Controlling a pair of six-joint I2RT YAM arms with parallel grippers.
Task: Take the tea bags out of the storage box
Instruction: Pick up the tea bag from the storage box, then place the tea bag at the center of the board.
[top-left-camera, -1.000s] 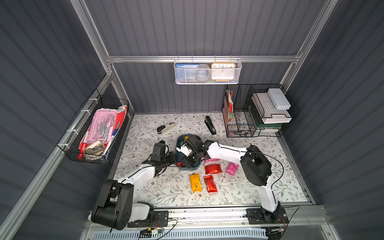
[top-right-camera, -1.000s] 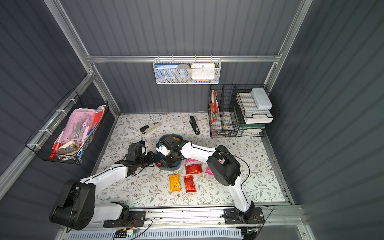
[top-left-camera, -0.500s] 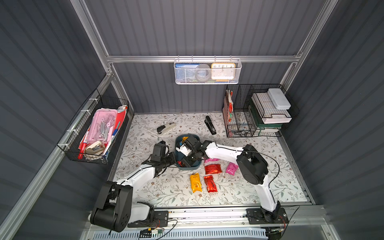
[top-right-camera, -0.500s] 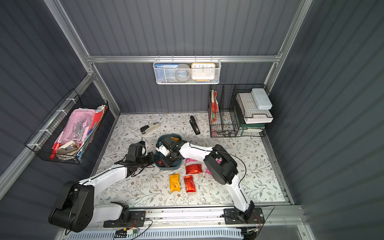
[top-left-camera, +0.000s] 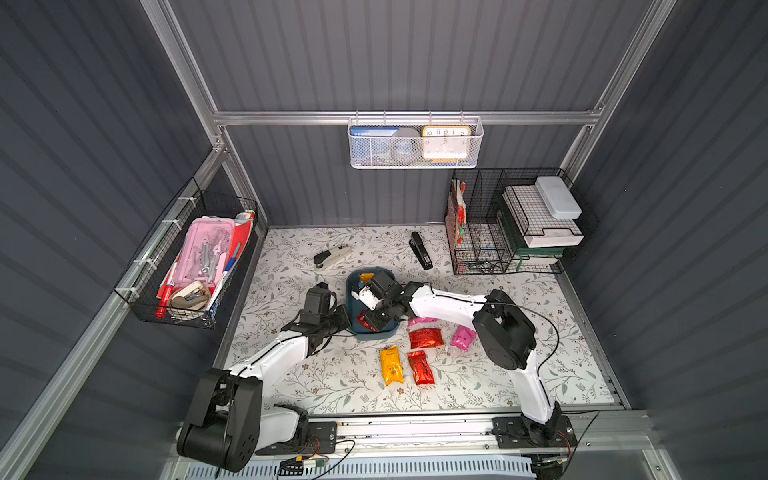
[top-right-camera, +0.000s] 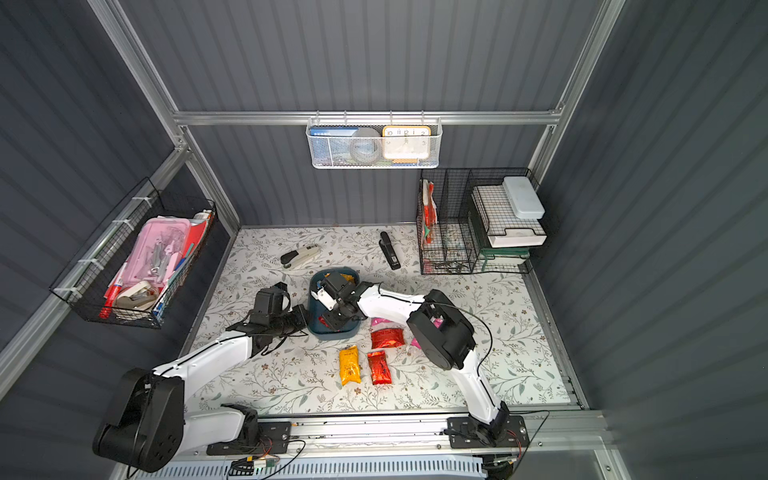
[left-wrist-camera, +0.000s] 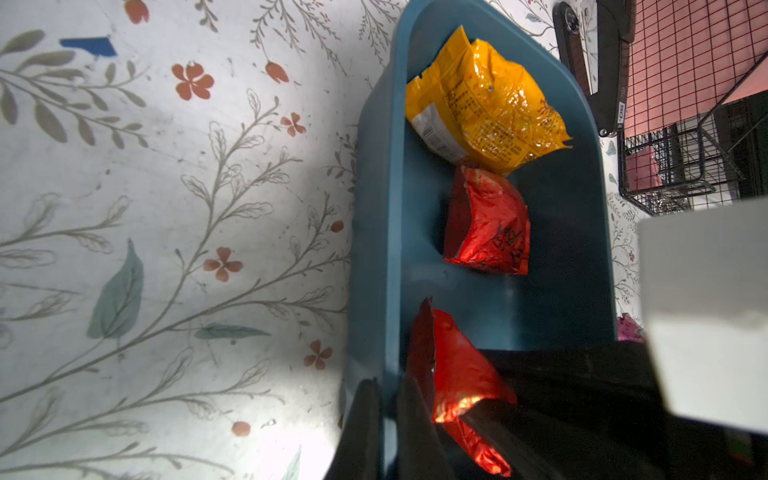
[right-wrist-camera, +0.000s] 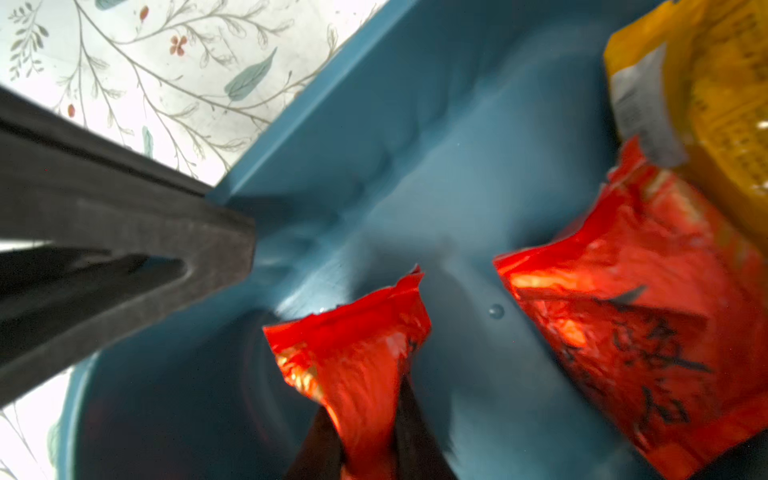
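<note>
Right wrist view: the right gripper (right-wrist-camera: 365, 415) pinches a red tea bag (right-wrist-camera: 353, 357) inside the storage box (right-wrist-camera: 415, 145).
The left gripper (left-wrist-camera: 388, 395) clamps the box wall facing the left edge of the table (top-left-camera: 291, 257); a second red sachet (left-wrist-camera: 486, 224) and an orange-yellow sachet (left-wrist-camera: 486, 99) lie inside, other sachets (top-left-camera: 426, 338) on the table toward its front edge.

Three tea bags (left-wrist-camera: 486, 224) in storage box (left-wrist-camera: 374, 249); others on table (top-left-camera: 332, 374), right-front of box.
</note>
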